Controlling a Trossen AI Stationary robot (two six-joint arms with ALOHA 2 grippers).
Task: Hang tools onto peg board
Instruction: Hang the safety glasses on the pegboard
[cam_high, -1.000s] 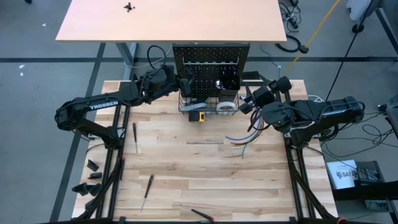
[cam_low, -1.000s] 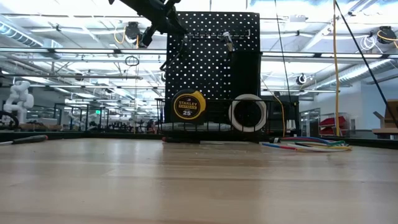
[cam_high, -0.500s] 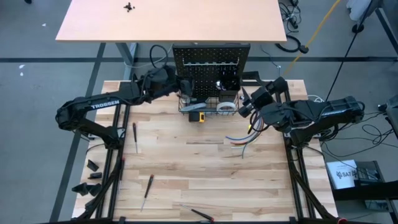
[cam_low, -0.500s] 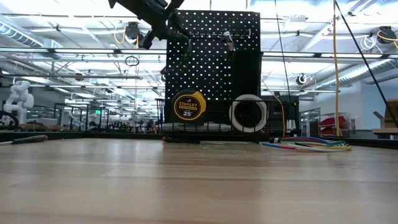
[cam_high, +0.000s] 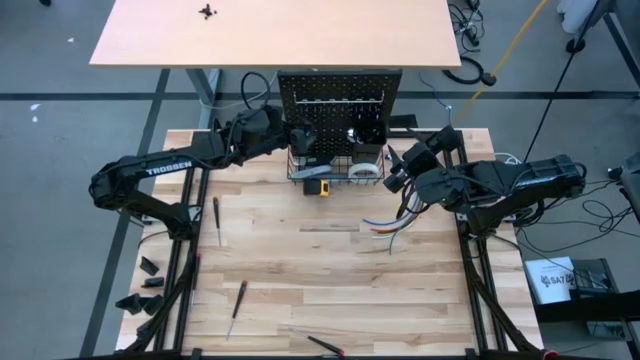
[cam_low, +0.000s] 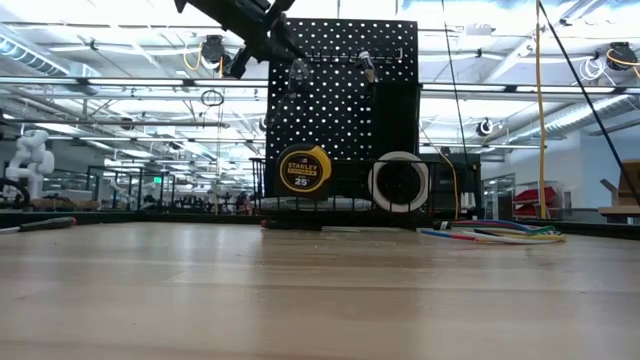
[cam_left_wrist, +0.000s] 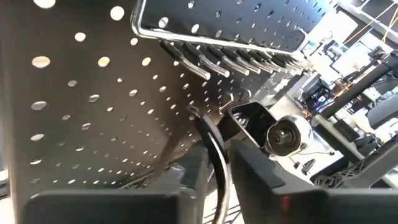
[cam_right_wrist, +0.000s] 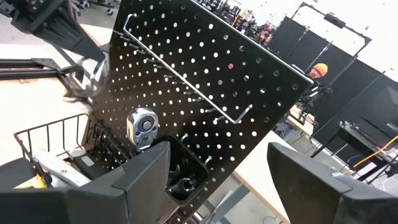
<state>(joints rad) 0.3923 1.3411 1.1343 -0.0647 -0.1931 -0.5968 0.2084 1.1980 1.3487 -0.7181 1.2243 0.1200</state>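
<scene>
Wire basket (cam_high: 335, 172) with tape measure (cam_high: 317, 185), tape roll (cam_high: 365, 171)

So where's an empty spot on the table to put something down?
The big middle of the table is bare, between the screwdriver at its left edge and the wires, down to the screwdriver nearer the front. It's crowded up by the peg board, where both grippers sit beside the basket.
</scene>
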